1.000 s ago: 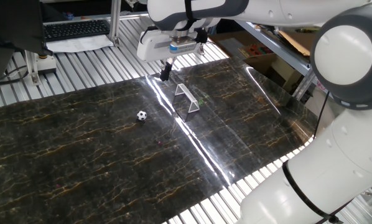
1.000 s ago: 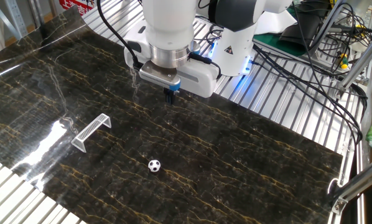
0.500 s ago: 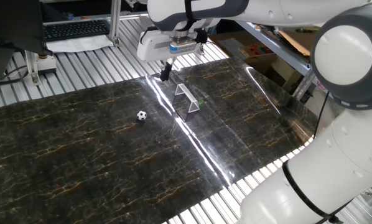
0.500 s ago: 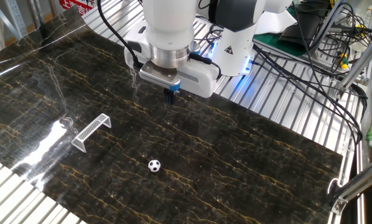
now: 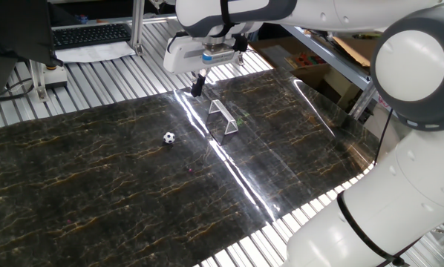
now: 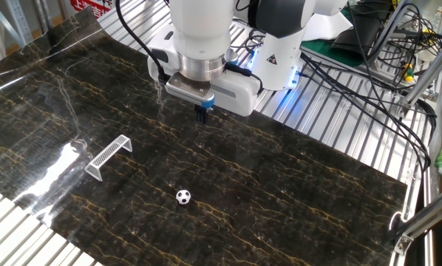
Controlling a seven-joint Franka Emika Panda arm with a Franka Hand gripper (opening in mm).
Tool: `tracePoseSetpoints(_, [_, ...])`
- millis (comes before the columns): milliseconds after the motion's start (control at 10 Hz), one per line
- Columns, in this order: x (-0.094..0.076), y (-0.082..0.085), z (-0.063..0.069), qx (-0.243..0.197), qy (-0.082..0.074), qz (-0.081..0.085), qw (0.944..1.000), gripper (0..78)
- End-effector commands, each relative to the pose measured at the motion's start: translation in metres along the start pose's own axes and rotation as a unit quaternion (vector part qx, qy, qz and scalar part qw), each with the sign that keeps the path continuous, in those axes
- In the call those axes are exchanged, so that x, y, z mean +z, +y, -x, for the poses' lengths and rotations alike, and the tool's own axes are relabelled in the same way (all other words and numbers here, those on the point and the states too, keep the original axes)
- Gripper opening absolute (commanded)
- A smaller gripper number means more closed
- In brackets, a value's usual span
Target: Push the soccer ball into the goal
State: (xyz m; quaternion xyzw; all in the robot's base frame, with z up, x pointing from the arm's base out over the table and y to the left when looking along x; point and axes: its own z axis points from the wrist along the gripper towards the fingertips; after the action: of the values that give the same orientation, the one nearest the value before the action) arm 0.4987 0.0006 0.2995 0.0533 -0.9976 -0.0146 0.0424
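On the dark marbled mat, the soccer ball [image 6: 182,196] is seen at 4 o'clock of the goal [image 6: 108,157], untouched; the gripper [image 6: 202,113], fingers together, must be lowered behind it.

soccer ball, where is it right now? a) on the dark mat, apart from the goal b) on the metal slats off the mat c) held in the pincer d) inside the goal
a: the soccer ball sits alone on the dark mat, clear of the goal and the raised pincer.
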Motion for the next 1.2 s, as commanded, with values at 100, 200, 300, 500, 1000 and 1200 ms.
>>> tracePoseSetpoints(100, [-0.0001,-0.0002,0.0005,0.001,-0.002,-0.001,1.0,0.0])
tracePoseSetpoints(200, [0.0006,-0.0002,0.0006,0.002,-0.003,-0.001,1.0,0.0])
tracePoseSetpoints(300, [0.0008,-0.0002,0.0006,0.002,-0.003,-0.001,1.0,0.0])
tracePoseSetpoints(500, [0.0008,-0.0002,0.0006,0.002,-0.003,-0.001,1.0,0.0])
tracePoseSetpoints(1000, [0.001,-0.0001,0.0004,0.009,0.0,-0.007,0.9999,0.0])
tracePoseSetpoints(1200, [0.0009,-0.0001,0.0004,0.011,-0.001,-0.02,0.9997,0.0])
